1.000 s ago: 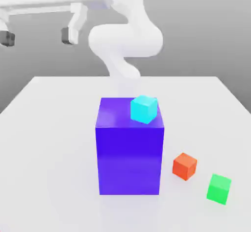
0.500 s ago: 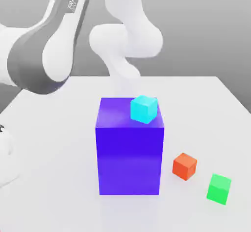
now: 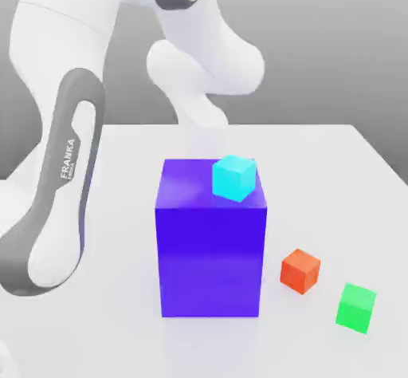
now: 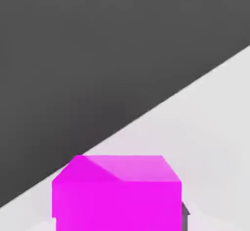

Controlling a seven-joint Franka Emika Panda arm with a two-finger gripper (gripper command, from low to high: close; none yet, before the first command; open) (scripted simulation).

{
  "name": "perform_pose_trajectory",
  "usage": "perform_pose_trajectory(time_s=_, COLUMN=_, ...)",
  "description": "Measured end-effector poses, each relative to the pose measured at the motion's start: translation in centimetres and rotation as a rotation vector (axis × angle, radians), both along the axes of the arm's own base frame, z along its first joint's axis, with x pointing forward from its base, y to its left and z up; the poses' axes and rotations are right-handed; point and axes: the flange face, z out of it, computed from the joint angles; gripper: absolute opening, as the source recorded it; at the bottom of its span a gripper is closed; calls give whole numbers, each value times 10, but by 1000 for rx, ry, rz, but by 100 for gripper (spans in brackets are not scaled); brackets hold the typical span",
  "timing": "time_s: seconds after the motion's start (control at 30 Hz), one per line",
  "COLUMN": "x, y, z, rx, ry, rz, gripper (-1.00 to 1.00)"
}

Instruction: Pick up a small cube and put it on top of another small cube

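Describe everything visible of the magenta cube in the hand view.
The magenta cube is a plain, evenly coloured bright magenta block with flat matte faces and sharp edges. Its top face and one side face show; the top carries a lighter diagonal patch. It sits upright on the white table, close under the camera. A small dark part pokes out beside one lower corner; contact cannot be told.

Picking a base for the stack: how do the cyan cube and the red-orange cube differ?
The cyan cube sits raised on top of the big blue-violet block; the red-orange cube rests on the table, on the exterior view's right of that block. Their colours differ. Both are small plain cubes, similar in apparent size, and neither is touched by the arm.
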Motion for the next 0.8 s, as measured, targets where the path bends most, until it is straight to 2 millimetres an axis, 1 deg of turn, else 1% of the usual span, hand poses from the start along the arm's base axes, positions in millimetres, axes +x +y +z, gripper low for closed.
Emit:
perform_pose_trajectory(time_s=0.03, x=0, y=0, z=11, rx=0, ry=0, rz=0, gripper=-100)
perform_pose_trajectory(time_s=0.1, x=0, y=0, z=40, rx=0, ry=0, rz=0, gripper=-100)
perform_pose_trajectory(time_s=0.13, x=3, y=10, z=52, rx=4, ry=-1, rz=17, gripper=-100)
perform_pose_trajectory(time_s=0.2, x=17, y=60, z=60, rx=19, ry=-4, rz=103, gripper=-100)
perform_pose_trajectory(time_s=0.3, x=27, y=135, z=68, rx=35, ry=-6, rz=234, gripper=-100)
perform_pose_trajectory(time_s=0.37, x=27, y=185, z=74, rx=43, ry=-7, rz=324, gripper=-100)
perform_pose_trajectory(time_s=0.43, x=21, y=235, z=79, rx=48, ry=-6, rz=419, gripper=-100)
perform_pose_trajectory(time_s=0.5, x=10, y=286, z=84, rx=50, ry=-6, rz=520, gripper=-100)
perform_pose_trajectory(time_s=0.57, x=-8, y=337, z=89, rx=48, ry=-5, rz=629, gripper=-100)
perform_pose_trajectory(time_s=0.67, x=-46, y=413, z=95, rx=36, ry=-3, rz=810, gripper=-100)
perform_pose_trajectory(time_s=0.73, x=-73, y=463, z=91, rx=25, ry=-2, rz=933, gripper=-100)
perform_pose_trajectory(time_s=0.77, x=-87, y=488, z=85, rx=18, ry=-1, rz=995, gripper=-100)
perform_pose_trajectory(time_s=0.8, x=-101, y=513, z=74, rx=11, ry=0, rz=1059, gripper=-100)
